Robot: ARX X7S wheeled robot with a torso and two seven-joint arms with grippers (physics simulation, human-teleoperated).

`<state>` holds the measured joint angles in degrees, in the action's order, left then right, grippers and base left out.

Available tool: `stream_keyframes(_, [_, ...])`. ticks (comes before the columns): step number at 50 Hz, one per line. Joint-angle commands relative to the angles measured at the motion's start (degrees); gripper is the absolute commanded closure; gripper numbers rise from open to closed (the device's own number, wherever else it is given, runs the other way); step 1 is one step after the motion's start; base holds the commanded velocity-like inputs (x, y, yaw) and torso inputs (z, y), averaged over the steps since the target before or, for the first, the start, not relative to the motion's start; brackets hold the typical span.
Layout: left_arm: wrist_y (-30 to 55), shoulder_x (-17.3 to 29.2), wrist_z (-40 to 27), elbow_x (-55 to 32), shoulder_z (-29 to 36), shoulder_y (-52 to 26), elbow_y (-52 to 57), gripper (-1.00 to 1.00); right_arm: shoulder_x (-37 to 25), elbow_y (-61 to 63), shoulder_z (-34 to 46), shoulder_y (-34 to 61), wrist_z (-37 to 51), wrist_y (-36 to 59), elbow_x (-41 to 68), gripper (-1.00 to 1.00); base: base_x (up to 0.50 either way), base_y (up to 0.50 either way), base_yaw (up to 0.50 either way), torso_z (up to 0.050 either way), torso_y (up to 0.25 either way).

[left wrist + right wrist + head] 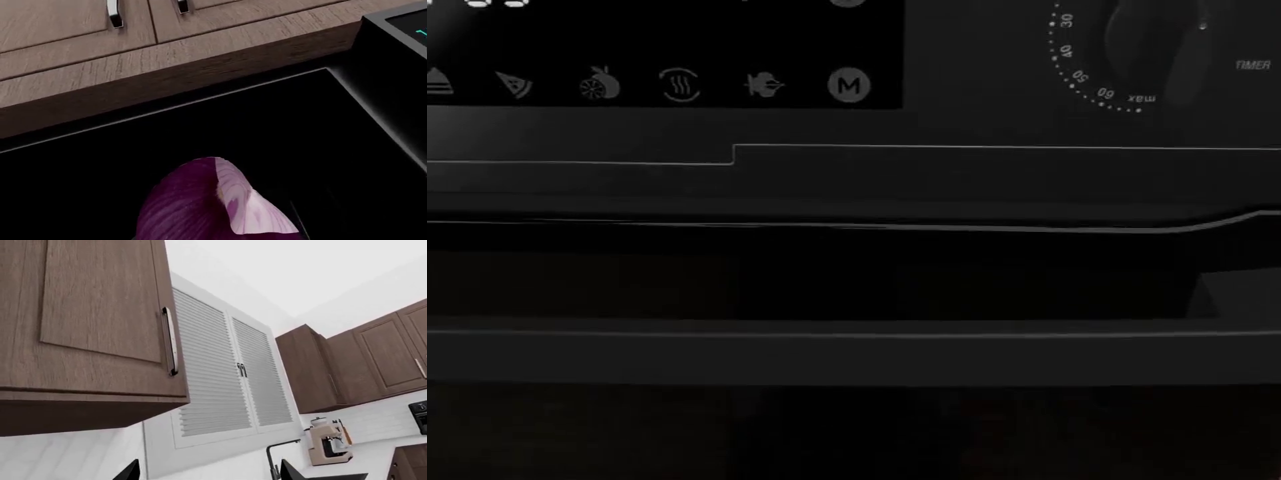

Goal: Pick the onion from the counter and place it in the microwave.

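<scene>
Purple and pale pink, the onion (213, 205) fills the lower centre of the left wrist frame, close under that camera and seemingly carried by the left gripper, though no fingers show, so its grip cannot be told. Behind it lies a dark, glossy surface, with wooden cabinets (80, 30) along the top. The head frame shows only the microwave (854, 250) front: icons upper left, timer dial (1148, 40) upper right. The right gripper (207, 472) points up at wall cupboards, its tips wide apart and empty. A good placement likely means advancing level, then releasing low inside.
</scene>
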<state>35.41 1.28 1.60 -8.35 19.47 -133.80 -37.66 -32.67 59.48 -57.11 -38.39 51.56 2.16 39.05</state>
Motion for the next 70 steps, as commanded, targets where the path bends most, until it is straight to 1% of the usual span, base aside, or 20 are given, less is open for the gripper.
stream_keyframes(1, [2.8,-1.3,0.2,1.2,-3.9,-1.2,-3.0,1.00,0.9,-0.9,-1.1,0.5,-1.7,-0.4,-1.2,-1.00,0.00,0.00,0.00,0.000,0.000])
stream_keyframes(6, [6.0,-1.3,0.1,1.2,-5.5,-1.2,-3.6,1.00,0.4,-0.8,-0.8,0.6,-1.4,-0.2,-1.3,-1.00,0.00,0.00,0.00,0.000,0.000])
stream_keyframes(11, [8.1,-1.3,0.4,2.0,-6.0,-1.2,-5.0,1.00,0.4,-0.8,-0.7,0.6,-1.4,-0.3,-1.5,-1.00,0.00,0.00,0.00,0.000,0.000])
stream_keyframes(30, [16.5,-1.3,-0.4,0.4,-7.5,-1.2,-7.3,1.00,0.5,-1.0,-1.0,0.2,-1.6,-0.8,-1.2,-1.00,0.00,0.00,0.00,0.000,0.001])
stream_keyframes(49, [26.9,-1.3,-4.9,-2.0,-12.2,-1.2,-9.4,1.00,0.7,-1.0,-0.9,0.0,-1.7,-0.9,-1.4,-1.00,0.00,0.00,0.00,0.000,0.000])
stream_keyframes(59, [29.7,-1.3,-5.5,-2.8,-14.9,-1.2,-11.7,1.00,0.7,-0.9,-0.9,-0.1,-1.6,-1.1,-1.3,-1.00,0.00,0.00,0.00,0.000,0.000])
stream_keyframes(70, [31.1,-1.3,-5.3,-3.1,-15.7,-1.2,-14.3,1.00,0.6,-1.0,-1.2,-0.2,-1.6,-1.2,-1.1,-1.00,0.00,0.00,0.00,0.000,0.001])
